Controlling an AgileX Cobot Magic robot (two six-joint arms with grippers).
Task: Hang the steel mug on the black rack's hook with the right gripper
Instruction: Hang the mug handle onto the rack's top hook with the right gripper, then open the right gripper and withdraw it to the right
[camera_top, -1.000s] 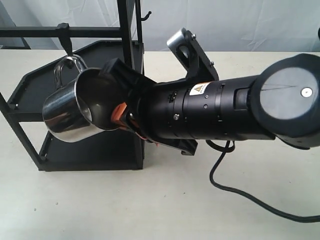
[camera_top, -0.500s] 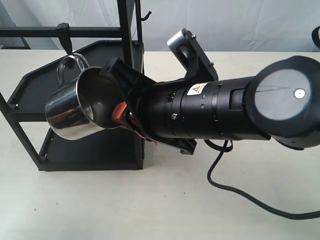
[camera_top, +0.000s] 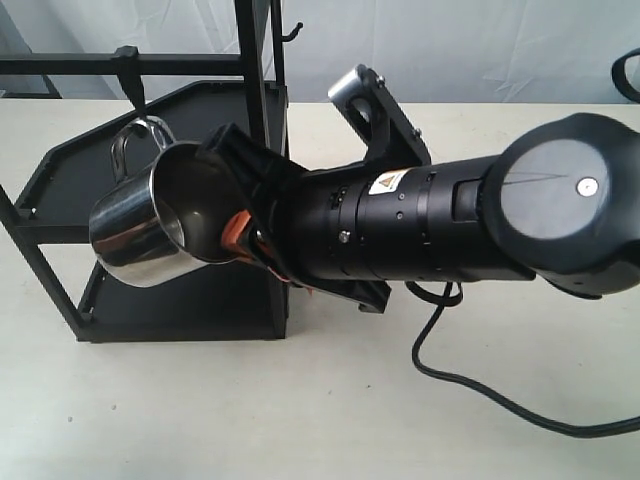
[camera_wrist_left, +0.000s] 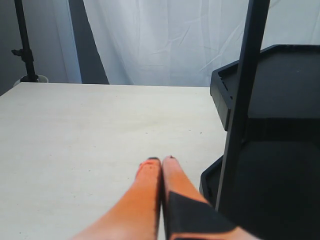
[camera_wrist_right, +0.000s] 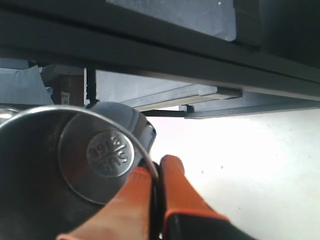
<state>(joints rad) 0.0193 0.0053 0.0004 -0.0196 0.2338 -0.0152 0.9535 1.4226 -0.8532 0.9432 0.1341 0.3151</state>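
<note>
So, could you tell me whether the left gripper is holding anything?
No, the left gripper has its fingers pressed together with nothing between them, above bare table.

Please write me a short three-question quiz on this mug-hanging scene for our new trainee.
1. True or false: the right gripper grips the steel mug by its rim.
2. Which way does the mug's handle point in the exterior view? A) up toward the hook on the black rack B) down toward the table C) toward the arm
3. Fill in: the left gripper holds ______.

Key: 1. True, one finger inside the rim and one outside. 2. A. 3. Nothing; its fingers are pressed together above the table.
</note>
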